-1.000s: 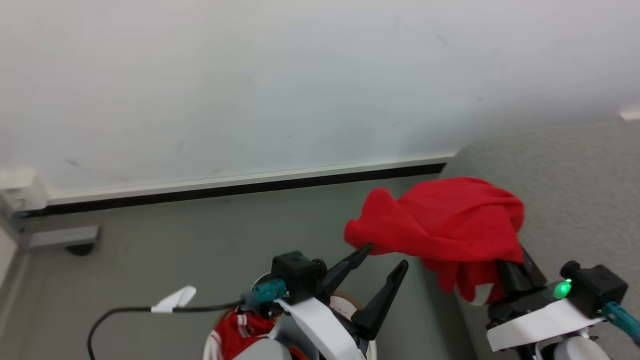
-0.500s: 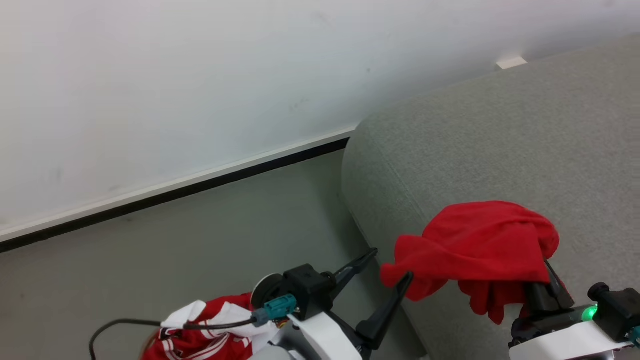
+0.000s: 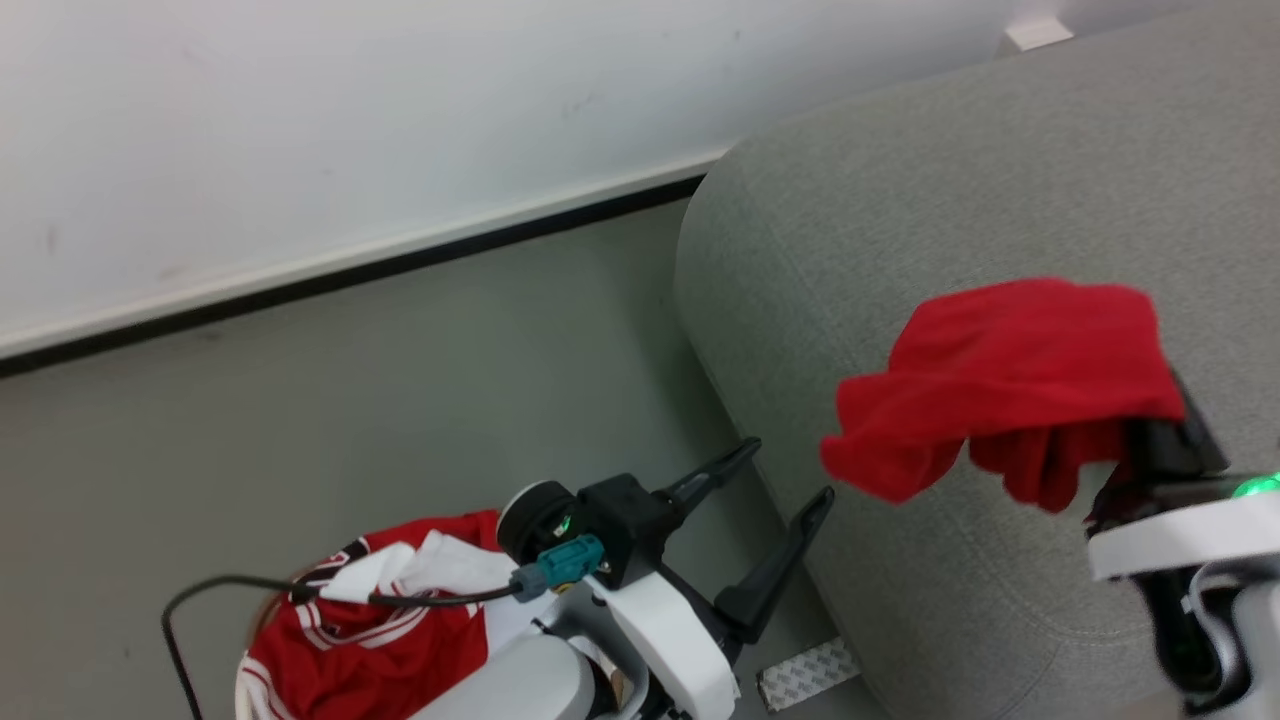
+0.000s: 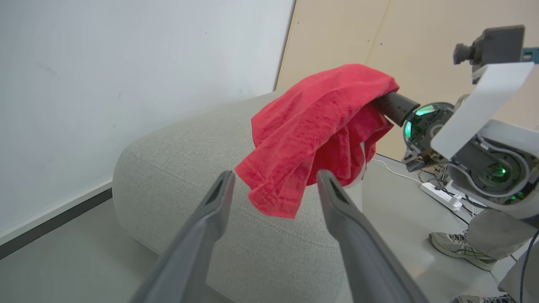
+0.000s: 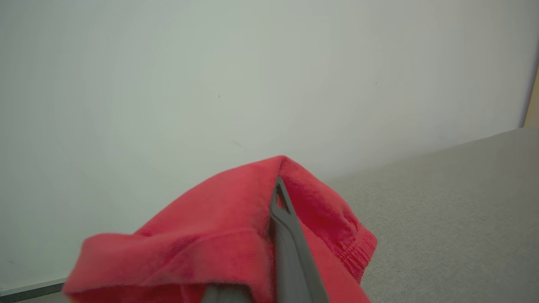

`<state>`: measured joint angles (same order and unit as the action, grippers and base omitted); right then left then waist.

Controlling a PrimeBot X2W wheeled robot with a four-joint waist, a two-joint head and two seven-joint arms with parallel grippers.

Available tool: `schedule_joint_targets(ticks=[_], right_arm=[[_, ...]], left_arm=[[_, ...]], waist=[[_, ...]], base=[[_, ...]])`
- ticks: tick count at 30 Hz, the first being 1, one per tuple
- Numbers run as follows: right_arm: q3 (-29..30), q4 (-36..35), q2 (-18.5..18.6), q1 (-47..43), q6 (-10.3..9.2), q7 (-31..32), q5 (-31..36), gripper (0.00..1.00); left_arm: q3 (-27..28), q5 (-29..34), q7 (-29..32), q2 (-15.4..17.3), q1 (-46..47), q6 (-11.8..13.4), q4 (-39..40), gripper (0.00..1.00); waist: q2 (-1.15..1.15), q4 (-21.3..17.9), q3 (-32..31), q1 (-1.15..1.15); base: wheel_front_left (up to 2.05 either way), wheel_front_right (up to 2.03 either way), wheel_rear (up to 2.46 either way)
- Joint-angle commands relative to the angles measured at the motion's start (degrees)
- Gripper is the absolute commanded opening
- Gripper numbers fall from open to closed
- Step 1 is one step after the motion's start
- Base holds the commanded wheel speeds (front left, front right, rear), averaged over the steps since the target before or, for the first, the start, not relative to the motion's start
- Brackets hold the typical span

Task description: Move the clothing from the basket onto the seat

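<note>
A red piece of clothing [image 3: 1000, 380] hangs draped over my right gripper [image 3: 1150, 430], held above the grey seat [image 3: 900, 200]. In the right wrist view the cloth [image 5: 219, 235] covers one finger, and the other finger [image 5: 286, 235] lies tight against it, so the gripper is shut on the fabric. My left gripper [image 3: 788, 468] stands open and holds nothing, just off the seat's left edge. More red clothing with white stripes [image 3: 370, 640] lies in the basket [image 3: 243, 685] at the lower left. The left wrist view shows the hanging garment [image 4: 320, 122] beyond my open fingers [image 4: 219, 198].
A white wall with a black-edged skirting [image 3: 350, 265] runs behind the grey floor. A black cable [image 3: 200, 585] loops by the basket, and a strip of tape [image 3: 805, 672] lies at the seat's foot. A power strip [image 4: 438, 195] and a person's shoe [image 4: 459, 248] are beyond the seat.
The camera has swung right and down, bringing the seat and basket into view. My right gripper has carried the red garment from the seat's edge across over the seat. The left gripper stays open.
</note>
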<state>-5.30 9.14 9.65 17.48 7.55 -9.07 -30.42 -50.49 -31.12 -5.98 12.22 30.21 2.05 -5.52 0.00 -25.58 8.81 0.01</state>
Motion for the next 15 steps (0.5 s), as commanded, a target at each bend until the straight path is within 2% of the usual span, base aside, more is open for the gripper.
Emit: schedule_joint_targets(ticks=[1,9,15], right_arm=[[1.15,1.26,1.45,2.45,-0.12,0.11,-0.85,0.00],[6.93,14.42,9.17,21.48,-0.11,-0.24,-3.80,0.00],[9.74,24.27,15.91,33.67,-0.11,-1.67,-3.63,0.00]], left_arm=[[0.18,1.00,0.48,0.70,1.02,-0.01,0.35,1.00],[0.57,4.26,4.58,2.77,8.61,-0.32,3.76,1.00],[1.57,5.58,5.79,3.89,12.33,0.34,5.83,1.00]], waist=[[0.00,2.61,4.58,-0.01],[0.00,9.79,20.27,-0.01],[0.00,14.14,28.39,-0.01]], base=[[0.00,0.00,0.00],[0.00,0.00,0.00],[0.00,0.00,0.00]])
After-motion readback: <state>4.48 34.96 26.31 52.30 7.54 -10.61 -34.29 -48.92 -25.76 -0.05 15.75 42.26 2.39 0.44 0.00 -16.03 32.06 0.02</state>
